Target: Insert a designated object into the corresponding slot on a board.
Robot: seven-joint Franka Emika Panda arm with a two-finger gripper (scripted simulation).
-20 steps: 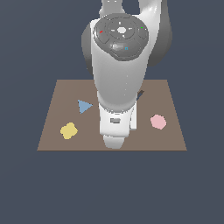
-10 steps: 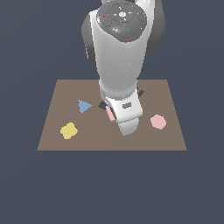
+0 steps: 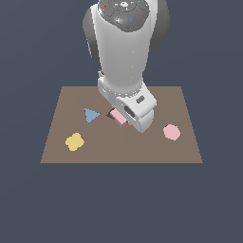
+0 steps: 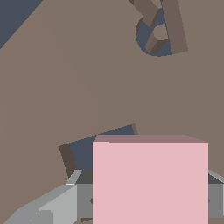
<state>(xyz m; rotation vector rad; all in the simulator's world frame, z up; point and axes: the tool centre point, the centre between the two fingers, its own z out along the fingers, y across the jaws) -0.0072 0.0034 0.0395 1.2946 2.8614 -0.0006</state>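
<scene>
The light-pink square block (image 4: 150,179) fills the near part of the wrist view, and my gripper (image 4: 148,199) is shut on it, with a grey finger (image 4: 61,204) showing at each side. The dark navy square slot (image 4: 98,148) lies just beyond the block, partly covered by it and turned at an angle to it. In the exterior view the block (image 3: 117,116) peeks out under the white hand near the middle of the brown board (image 3: 61,104). A sliver of the slot (image 3: 110,114) shows beside the block. Whether the block touches the board I cannot tell.
A blue triangle (image 3: 91,115) lies at the exterior view's left of the block, a yellow rounded piece (image 3: 74,141) nearer the front left, and a pink hexagon (image 3: 171,132) at the right. The wrist view shows a round hole (image 4: 154,38) further off.
The hand has moved toward the far side of the board with the block. The pink block, hidden behind the hand earlier, now shows at the slot.
</scene>
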